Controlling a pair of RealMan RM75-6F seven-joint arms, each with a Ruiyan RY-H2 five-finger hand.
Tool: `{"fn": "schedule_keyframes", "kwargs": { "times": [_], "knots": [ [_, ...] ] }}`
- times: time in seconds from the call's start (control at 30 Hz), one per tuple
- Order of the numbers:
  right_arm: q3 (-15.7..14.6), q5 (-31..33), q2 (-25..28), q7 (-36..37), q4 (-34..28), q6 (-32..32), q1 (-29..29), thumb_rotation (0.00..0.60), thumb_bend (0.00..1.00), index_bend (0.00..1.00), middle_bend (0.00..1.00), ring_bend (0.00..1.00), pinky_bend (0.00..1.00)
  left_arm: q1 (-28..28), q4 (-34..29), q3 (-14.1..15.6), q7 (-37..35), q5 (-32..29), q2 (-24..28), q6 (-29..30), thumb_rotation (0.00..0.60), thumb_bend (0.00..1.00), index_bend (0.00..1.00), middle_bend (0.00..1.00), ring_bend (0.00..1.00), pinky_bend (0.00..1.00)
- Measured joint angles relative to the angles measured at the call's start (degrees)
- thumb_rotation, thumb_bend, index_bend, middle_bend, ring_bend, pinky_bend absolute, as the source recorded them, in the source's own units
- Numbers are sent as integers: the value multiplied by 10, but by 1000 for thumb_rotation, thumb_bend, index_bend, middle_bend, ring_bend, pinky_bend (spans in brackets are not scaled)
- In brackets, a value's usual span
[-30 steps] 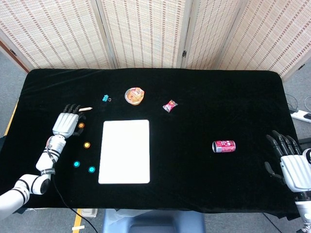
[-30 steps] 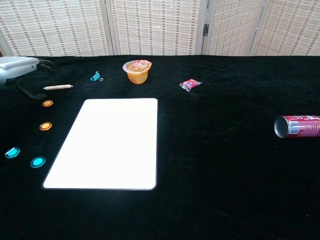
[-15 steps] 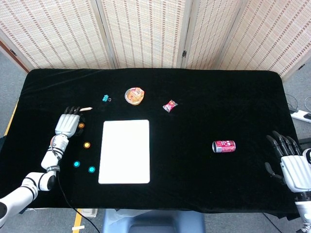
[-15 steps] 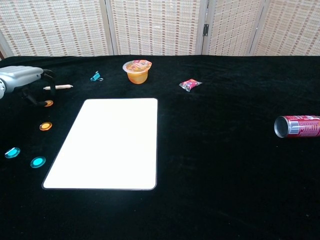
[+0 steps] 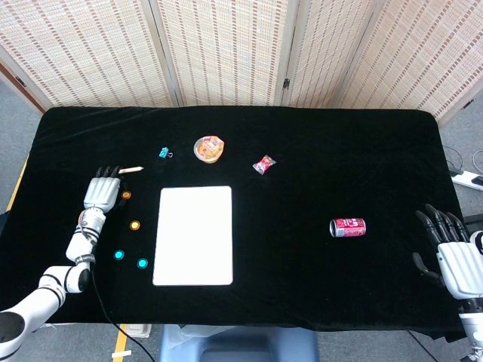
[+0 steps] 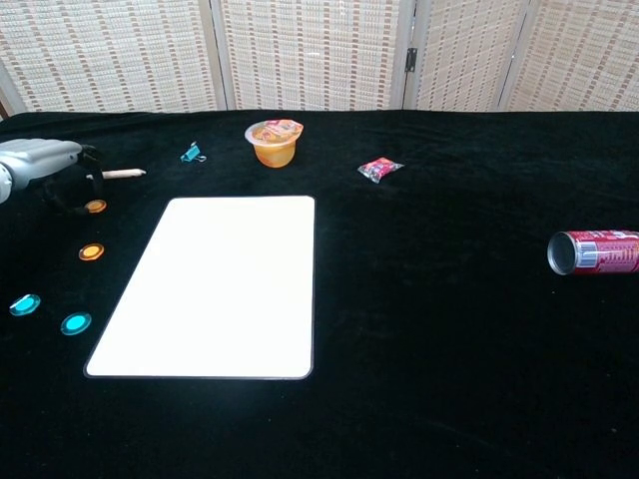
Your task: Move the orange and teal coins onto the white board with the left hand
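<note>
Two orange coins lie left of the white board (image 5: 194, 235): the far one (image 5: 126, 195) (image 6: 96, 207) and a nearer one (image 5: 135, 225) (image 6: 92, 251). Two teal coins (image 5: 118, 255) (image 5: 143, 263) sit nearer the front, and the chest view shows them too (image 6: 25, 304) (image 6: 75, 323). My left hand (image 5: 102, 190) (image 6: 42, 165) is low over the table just left of the far orange coin, its fingers (image 6: 66, 190) bent down beside the coin and holding nothing. At the table's right front edge, my right hand (image 5: 453, 255) hovers with fingers spread and nothing in them.
A thin pale stick (image 5: 132, 169) (image 6: 122, 173) lies just beyond the left hand. Behind the board are a blue clip (image 5: 164, 153), a jelly cup (image 5: 209, 148) and a candy wrapper (image 5: 264, 164). A red can (image 5: 348, 227) lies on its side at the right.
The left hand has come down toward the table and its fingers have bent closer to the far orange coin. Coins, board and right hand have not moved.
</note>
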Motion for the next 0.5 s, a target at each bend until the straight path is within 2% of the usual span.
{"fn": "schedule_keyframes", "kwargs": {
  "times": [0.5],
  "knots": [
    [3, 3, 0, -2, -1, 3, -6, 600, 459, 0, 10, 0, 0, -9, 49, -1, -19, 4, -33, -8, 600, 398, 444, 97, 0, 0]
  ]
}}
